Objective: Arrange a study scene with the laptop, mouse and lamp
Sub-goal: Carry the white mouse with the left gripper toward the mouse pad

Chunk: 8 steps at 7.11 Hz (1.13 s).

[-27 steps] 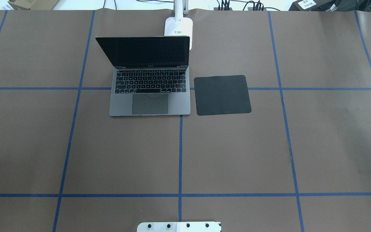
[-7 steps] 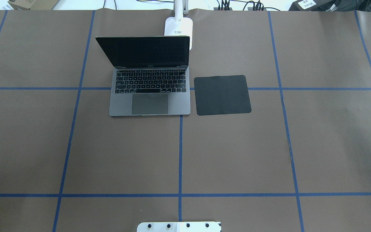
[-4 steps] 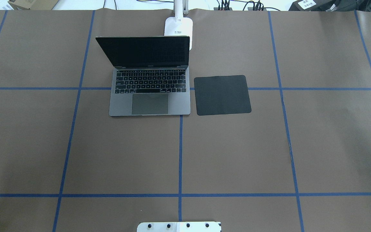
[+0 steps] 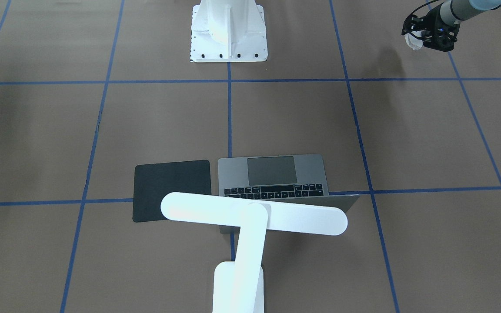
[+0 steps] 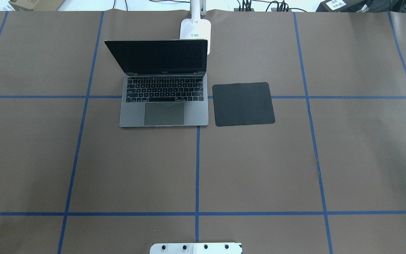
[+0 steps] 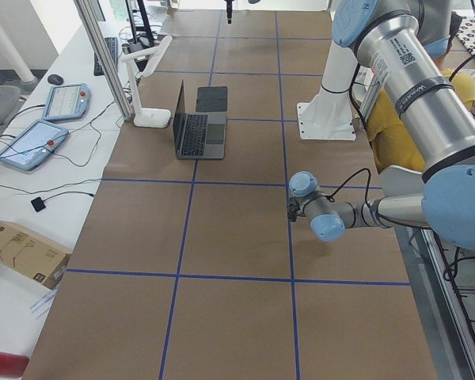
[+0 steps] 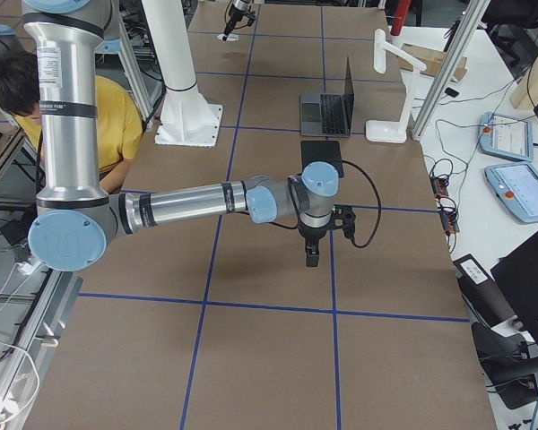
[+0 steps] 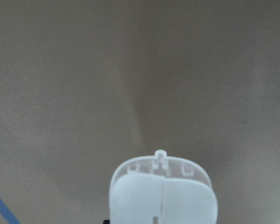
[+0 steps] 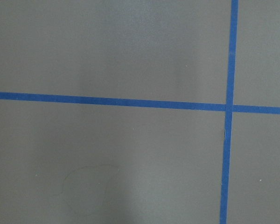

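The grey laptop (image 5: 164,114) stands open with a dark screen at the table's far middle; it also shows in the front-facing view (image 4: 272,171). The white lamp (image 4: 254,214) stands behind it, its bar head over the lid and its foot (image 5: 195,30) at the far edge. My left gripper (image 4: 426,32) is shut on the white mouse (image 4: 412,41), held above the table well off to the laptop's left; the mouse fills the bottom of the left wrist view (image 8: 163,196). My right gripper (image 7: 312,255) hangs over bare table at the right end; it is open.
A flat black square pad (image 5: 243,104) lies right of the laptop. The white robot pedestal (image 4: 228,30) stands at the near middle edge. A person in yellow (image 7: 117,116) sits behind the robot. Control tablets (image 6: 32,142) and cables lie beyond the far edge.
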Tool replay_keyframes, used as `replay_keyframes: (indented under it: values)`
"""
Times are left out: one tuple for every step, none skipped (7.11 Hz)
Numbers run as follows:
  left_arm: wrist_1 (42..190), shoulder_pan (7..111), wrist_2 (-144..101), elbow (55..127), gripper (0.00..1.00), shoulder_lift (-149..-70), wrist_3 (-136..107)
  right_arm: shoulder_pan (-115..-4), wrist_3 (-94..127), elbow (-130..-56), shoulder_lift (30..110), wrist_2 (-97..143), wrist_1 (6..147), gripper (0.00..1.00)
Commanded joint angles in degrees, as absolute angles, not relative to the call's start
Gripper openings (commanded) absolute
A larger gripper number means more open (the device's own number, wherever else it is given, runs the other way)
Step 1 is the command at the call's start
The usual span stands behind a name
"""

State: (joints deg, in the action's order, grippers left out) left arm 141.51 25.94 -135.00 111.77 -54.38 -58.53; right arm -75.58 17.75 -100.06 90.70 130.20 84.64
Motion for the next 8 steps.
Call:
replay_keyframes:
  values:
    - [129.5, 29.2, -136.0, 117.6, 0.18, -59.7, -58.5, -75.6, 17.8, -99.9, 90.7, 130.3, 84.7, 1.00]
    - [124.0, 30.9, -136.1, 118.5, 0.18, -64.6, -58.4, -75.6, 17.8, -99.9, 90.7, 130.3, 84.7, 1.00]
    - [118.8, 32.2, -136.1, 118.5, 0.18, -69.5, -58.4, -75.6, 17.8, -99.9, 90.8, 130.3, 84.6, 1.00]
    - [114.3, 34.1, -136.0, 118.5, 0.18, -74.3, -58.4, -75.6, 17.8, -99.8, 90.9, 130.3, 84.7, 1.00]
    - [109.2, 35.4, -136.0, 118.6, 0.17, -79.3, -58.4, -75.6, 17.8, -99.8, 90.9, 130.3, 84.7, 1.00]
    - [101.9, 36.7, -136.0, 119.1, 0.17, -85.5, -58.4, -75.6, 17.8, -99.7, 90.9, 130.1, 84.7, 1.00]
    - [91.9, 37.9, -135.8, 119.3, 0.18, -93.9, -58.4, -75.6, 17.8, -99.7, 90.9, 130.1, 84.7, 1.00]
    - [83.1, 37.9, -135.4, 118.7, 0.17, -102.6, -58.4, -75.6, 17.8, -99.6, 90.9, 130.2, 84.7, 1.00]
